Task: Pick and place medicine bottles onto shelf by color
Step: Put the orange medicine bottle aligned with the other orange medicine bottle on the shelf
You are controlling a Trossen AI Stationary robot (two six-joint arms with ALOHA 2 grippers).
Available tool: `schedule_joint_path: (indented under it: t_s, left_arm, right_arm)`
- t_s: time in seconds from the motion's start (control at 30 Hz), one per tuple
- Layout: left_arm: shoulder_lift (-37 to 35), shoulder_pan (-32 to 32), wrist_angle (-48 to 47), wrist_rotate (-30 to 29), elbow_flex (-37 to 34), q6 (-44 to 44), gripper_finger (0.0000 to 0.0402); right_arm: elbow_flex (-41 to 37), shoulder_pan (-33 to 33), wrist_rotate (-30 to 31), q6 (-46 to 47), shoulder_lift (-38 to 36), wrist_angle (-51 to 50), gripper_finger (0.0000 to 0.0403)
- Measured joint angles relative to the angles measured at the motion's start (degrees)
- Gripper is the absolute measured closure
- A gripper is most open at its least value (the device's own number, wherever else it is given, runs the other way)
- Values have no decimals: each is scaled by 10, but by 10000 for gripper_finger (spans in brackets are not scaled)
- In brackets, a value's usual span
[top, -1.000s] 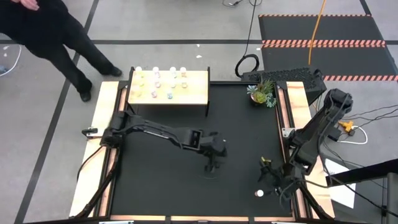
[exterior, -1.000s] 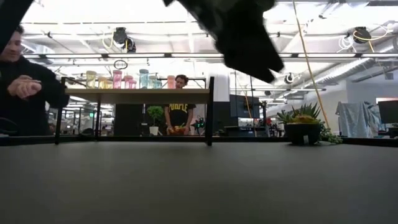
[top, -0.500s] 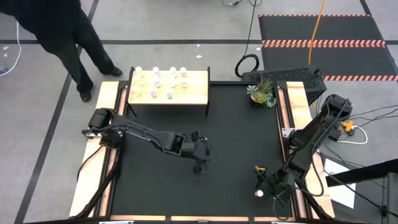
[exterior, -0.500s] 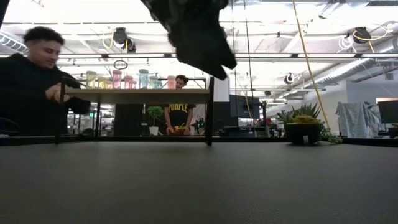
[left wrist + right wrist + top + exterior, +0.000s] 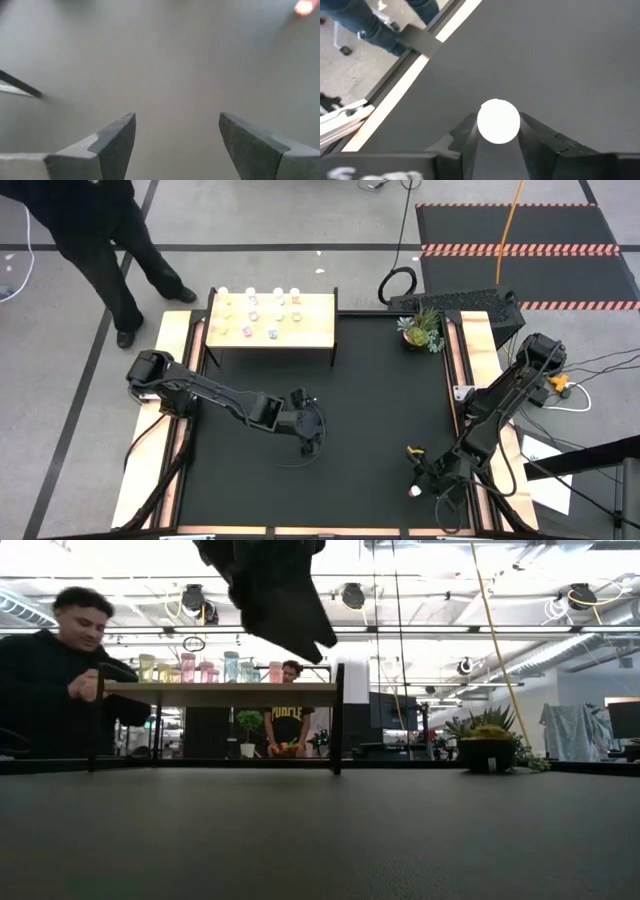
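A medicine bottle (image 5: pixel 498 121), seen from above as a round white cap, stands upright on the black mat near the table's near right corner (image 5: pixel 415 491). My right gripper (image 5: pixel 498 137) is down over it, shut on it. My left gripper (image 5: pixel 175 122) hangs open above bare mat near the table's middle (image 5: pixel 308 442), nothing between its fingers; it shows as a dark mass at the top of the low view (image 5: pixel 270 590). The shelf (image 5: pixel 270 320) stands at the far left on its black legs, with several bottles (image 5: pixel 188 667) on its board. My right gripper has the bottle between its two fingers, which meet opposite sides of the white cap (image 5: pixel 481 127). The fingers come from above, pointing down. The bottle's body below the cap is hidden by the cap; the bottle stands upright on the mat.
A small potted plant (image 5: pixel 420 330) sits at the far right of the mat. Wooden side rails (image 5: pixel 165 380) run along both table edges. A person in dark clothes (image 5: pixel 100 240) stands beyond the far left corner, close to the shelf. Open mat lies between the two arms.
My left gripper has gone toward the table's left edge, staying open above the mat. My right gripper has moved toward the near edge and a little left, onto the bottle that stood beside it. The person has shifted beside the shelf.
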Motion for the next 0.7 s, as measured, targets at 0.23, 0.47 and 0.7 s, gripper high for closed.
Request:
schedule_joint_path:
  t_s: [0.23, 0.47, 0.7]
  left_arm:
    - [-52, -3, -63, -57, -16, -43, 117]
    - [-119, -29, -57, -114, -127, -199, 117]
    - [-195, -75, -10, -179, -266, -309, 117]
  right_arm:
    - [0, -27, 0, -2, -21, 9, 287]
    - [12, -143, 0, -55, -97, -33, 284]
    - [118, -367, -71, -157, -105, -108, 285]
